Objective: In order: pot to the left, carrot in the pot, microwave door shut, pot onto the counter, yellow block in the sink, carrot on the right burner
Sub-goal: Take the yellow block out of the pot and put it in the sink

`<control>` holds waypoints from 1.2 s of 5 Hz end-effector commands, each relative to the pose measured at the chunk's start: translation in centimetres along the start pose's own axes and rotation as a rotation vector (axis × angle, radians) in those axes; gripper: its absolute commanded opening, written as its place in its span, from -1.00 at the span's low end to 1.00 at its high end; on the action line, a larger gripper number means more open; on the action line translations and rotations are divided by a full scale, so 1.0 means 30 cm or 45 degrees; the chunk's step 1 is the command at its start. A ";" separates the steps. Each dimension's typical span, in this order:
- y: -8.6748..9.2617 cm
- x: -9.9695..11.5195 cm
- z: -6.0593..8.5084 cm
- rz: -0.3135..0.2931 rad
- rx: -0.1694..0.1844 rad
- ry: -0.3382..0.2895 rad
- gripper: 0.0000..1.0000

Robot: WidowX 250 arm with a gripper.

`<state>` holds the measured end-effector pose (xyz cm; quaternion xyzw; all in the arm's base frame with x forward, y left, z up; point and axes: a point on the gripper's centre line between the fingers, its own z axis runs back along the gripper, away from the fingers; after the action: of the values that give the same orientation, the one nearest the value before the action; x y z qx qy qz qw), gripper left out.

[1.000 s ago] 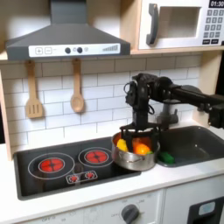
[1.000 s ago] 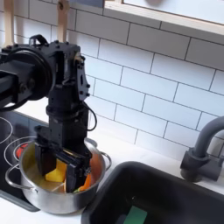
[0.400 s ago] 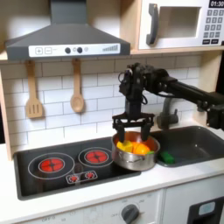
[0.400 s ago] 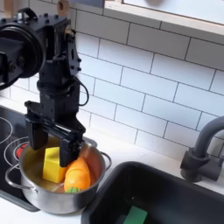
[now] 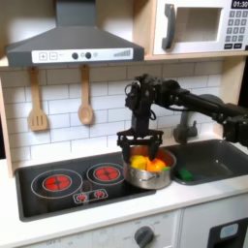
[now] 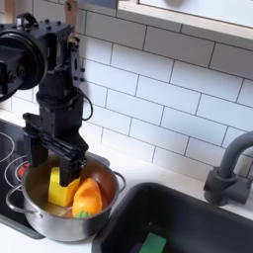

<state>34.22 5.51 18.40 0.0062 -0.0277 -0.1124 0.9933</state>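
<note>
The gripper (image 6: 49, 158) hangs wide and empty, its fingers down in the pot (image 6: 51, 219). Inside the pot lie the yellow block (image 6: 61, 188) and the carrot (image 6: 88, 198).

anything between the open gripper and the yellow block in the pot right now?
Nothing. In the second exterior view the gripper hangs open with its fingers down in the pot, close by the yellow block beside the carrot.

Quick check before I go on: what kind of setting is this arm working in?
Most likely a toy play kitchen. A black cooktop with red-ringed burners sits under a grey range hood, a white microwave is mounted above, and a dark sink with a faucet is set in the counter.
</note>
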 end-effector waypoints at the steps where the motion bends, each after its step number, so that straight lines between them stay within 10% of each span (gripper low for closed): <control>1: 0.017 0.031 -0.022 -0.010 0.014 -0.011 1.00; 6: 0.054 0.057 -0.072 0.037 0.073 -0.045 1.00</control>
<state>36.43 6.43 16.85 0.0313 -0.0551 -0.1023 0.9927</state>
